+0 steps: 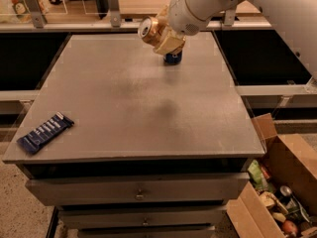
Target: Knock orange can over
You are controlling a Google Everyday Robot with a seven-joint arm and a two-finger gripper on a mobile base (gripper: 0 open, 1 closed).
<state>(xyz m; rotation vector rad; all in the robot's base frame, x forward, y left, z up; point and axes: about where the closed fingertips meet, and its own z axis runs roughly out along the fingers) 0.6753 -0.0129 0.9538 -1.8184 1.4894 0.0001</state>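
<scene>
The orange can (pixel 154 32) is orange-gold and lies tilted on its side in the air above the far part of the grey table (pixel 124 103), its silver top facing left. My gripper (pixel 167 39) comes in from the upper right on the white arm (pixel 198 6) and is shut on the can. A blue can (pixel 173 58) stands on the table right behind and below the gripper, mostly hidden by it.
A blue snack packet (pixel 44 132) lies at the table's front left corner. An open cardboard box (pixel 277 192) with several items sits on the floor at the right. Drawers (pixel 138 192) lie below the tabletop. A rail with posts (pixel 114 14) runs along the back.
</scene>
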